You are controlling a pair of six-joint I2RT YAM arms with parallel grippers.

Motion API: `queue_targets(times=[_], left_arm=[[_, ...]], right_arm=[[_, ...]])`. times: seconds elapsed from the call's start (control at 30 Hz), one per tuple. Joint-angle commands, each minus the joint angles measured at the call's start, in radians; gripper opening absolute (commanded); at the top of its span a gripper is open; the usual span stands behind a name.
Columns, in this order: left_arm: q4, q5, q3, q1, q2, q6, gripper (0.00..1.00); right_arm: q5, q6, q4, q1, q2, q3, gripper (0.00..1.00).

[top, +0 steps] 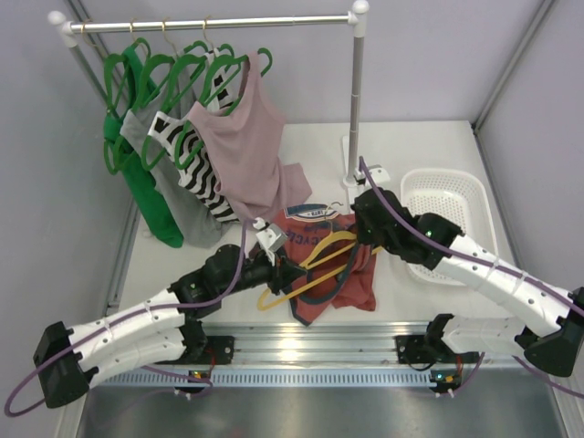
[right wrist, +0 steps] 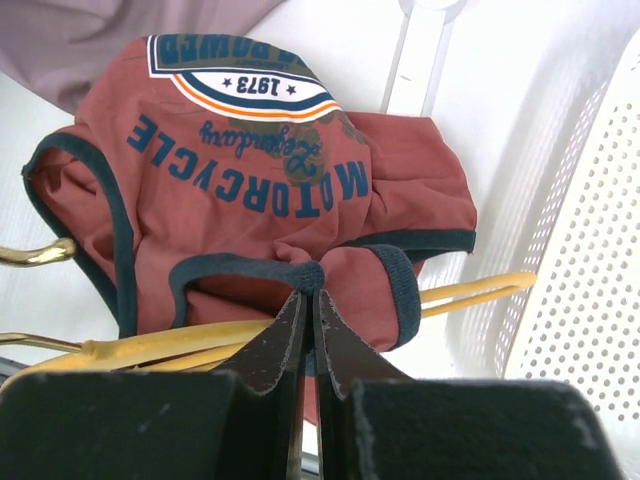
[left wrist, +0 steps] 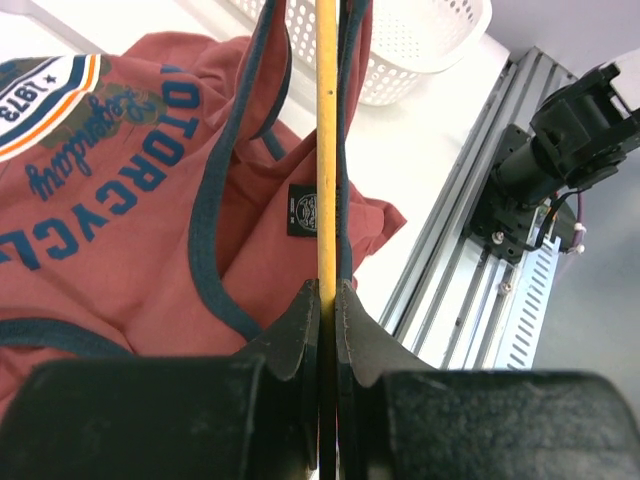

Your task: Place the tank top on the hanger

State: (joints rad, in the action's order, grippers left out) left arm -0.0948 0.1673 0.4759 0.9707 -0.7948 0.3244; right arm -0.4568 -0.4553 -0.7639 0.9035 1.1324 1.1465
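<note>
White tabletop [top: 429, 155] mid-front holds the bunched rust-red sleeveless tank top with navy trim [top: 354, 278], the thin yellow plastic hanger [left wrist: 325, 150] held above it. The left gripper [left wrist: 327, 295] clamps the hanger's bar, whose long axis runs straight away toward the right gripper [right wrist: 310, 300]. That gripper, the farther one, is pinched on a navy-edged strap beside the hanger's arm tip, which already sticks out beyond the strap.

White table [top: 429, 146]: rust-red tank top [top: 351, 283] crumpled near front edge, centre, yellow hanger [top: 278, 297] held above it. White perforated basket [top: 444, 196] at right edge; clothes-rack foot [top: 379, 173] behind the top.
</note>
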Motion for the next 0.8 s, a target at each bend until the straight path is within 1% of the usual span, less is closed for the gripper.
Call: queue_targets(times=[0.0, 0.17, 0.2, 0.23, 0.4, 0.6, 0.63, 0.7, 0.77], left_arm=[[-0.213, 0.02, -0.023, 0.005, 0.006, 0.01, 0.0], [-0.252, 0.047, -0.028, 0.005, -0.023, 0.018, 0.0], [-0.281, 0.057, -0.028, 0.005, -0.035, 0.019, 0.0], [-0.296, 0.081, -0.028, 0.005, -0.064, 0.024, 0.0], [-0.353, 0.11, -0.016, 0.005, -0.145, 0.033, 0.0], [-0.451, 0.107, -0.04, 0.003, -0.191, 0.054, 0.0], [-0.465, 0.109, -0.042, 0.003, -0.198, 0.057, 0.0], [-0.477, 0.124, -0.039, 0.003, -0.224, 0.068, 0.0], [-0.48, 0.132, -0.03, 0.003, -0.241, 0.073, 0.0]], right_arm=[[0.006, 0.018, 0.055, -0.012, -0.016, 0.059, 0.03], [0.004, 0.017, 0.044, -0.012, -0.008, 0.068, 0.04], [0.0, 0.018, 0.041, -0.012, -0.01, 0.068, 0.04], [0.0, 0.015, 0.038, -0.012, -0.008, 0.068, 0.05], [-0.026, 0.006, 0.02, -0.014, -0.016, 0.059, 0.06], [-0.055, 0.004, 0.017, -0.014, -0.051, 0.033, 0.18], [-0.059, 0.003, 0.018, -0.014, -0.059, 0.03, 0.22], [-0.068, 0.007, 0.023, -0.014, -0.078, 0.021, 0.26], [-0.063, 0.018, 0.041, -0.015, -0.092, 0.01, 0.33]])
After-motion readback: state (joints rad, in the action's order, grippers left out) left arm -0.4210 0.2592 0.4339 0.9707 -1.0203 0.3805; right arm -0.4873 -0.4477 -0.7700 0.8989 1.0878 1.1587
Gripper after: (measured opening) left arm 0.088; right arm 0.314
